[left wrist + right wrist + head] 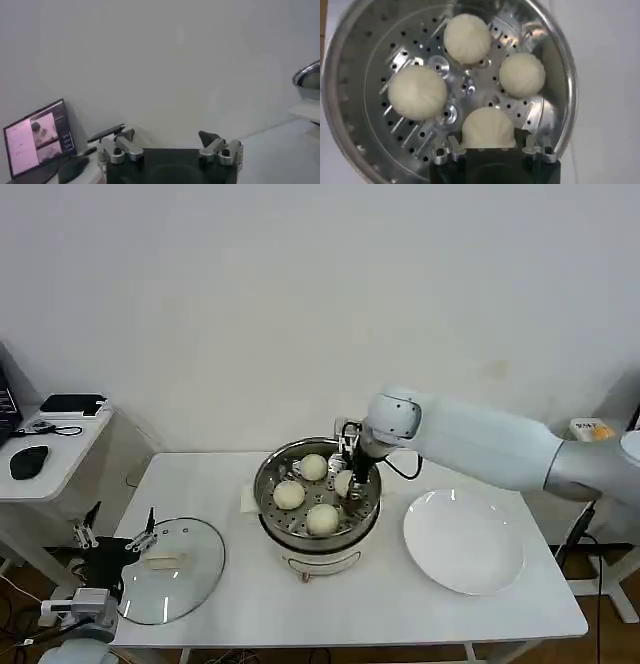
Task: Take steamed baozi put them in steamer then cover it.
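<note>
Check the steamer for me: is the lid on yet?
Off. The steamer stands uncovered with four buns on its tray, and the glass lid lies flat on the table to its left, near the left gripper.

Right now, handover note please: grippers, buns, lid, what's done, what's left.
Right gripper: inside the shiny stainless-steel steamer pot, fingers around the fourth cream-white bun, not yet released.
Left gripper: open, idle at the table's left edge, near the lid.
Three other buns sit on the perforated tray.
White plate: no buns on it.
Clear glass lid lies flat on the table, left of the pot.
Left: release, withdraw, cover the pot.
</note>
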Tool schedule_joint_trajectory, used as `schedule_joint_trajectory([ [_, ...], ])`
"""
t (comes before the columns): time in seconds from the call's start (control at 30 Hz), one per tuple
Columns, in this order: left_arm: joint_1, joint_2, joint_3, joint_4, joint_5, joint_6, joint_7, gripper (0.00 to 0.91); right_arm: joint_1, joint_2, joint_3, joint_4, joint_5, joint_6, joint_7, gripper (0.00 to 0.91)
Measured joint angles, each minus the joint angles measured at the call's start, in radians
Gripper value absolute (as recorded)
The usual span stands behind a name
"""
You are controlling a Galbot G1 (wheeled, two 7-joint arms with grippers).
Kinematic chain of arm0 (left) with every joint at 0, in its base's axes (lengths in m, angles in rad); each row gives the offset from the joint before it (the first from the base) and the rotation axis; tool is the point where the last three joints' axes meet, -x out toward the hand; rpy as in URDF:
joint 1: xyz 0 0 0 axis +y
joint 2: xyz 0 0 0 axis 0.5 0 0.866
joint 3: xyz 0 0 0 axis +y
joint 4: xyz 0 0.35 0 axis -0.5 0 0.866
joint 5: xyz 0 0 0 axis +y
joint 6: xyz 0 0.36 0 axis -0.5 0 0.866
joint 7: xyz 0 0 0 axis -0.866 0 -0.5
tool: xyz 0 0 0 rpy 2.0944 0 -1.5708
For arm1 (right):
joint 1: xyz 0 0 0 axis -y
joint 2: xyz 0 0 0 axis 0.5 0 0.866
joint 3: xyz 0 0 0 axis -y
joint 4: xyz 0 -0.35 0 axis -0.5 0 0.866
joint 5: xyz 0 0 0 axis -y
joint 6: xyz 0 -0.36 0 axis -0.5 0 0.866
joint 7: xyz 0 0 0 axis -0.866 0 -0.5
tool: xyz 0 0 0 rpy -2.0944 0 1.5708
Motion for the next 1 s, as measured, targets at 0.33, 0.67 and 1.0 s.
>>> schedule_joint_trajectory([
  [0.33, 0.003, 0.0, -0.003, -0.004, 0.0, 0.0, 0.001, 0.907, -0.01, 0.002, 0.009, 0.0, -0.017, 0.006, 0.001, 0.907],
  [0.67, 0.004, 0.0, -0.007, -0.003, -0.001, 0.001, 0.001, 0.907, 0.006, -0.041, 0.049, 0.061, -0.036, 0.022, 0.015, 0.907],
  [1.0, 0.002, -0.007, -0.003, -0.002, 0.0, 0.001, 0.001, 0.907, -0.029, -0.137, 0.145, 0.203, -0.06, 0.051, 0.116, 0.907],
])
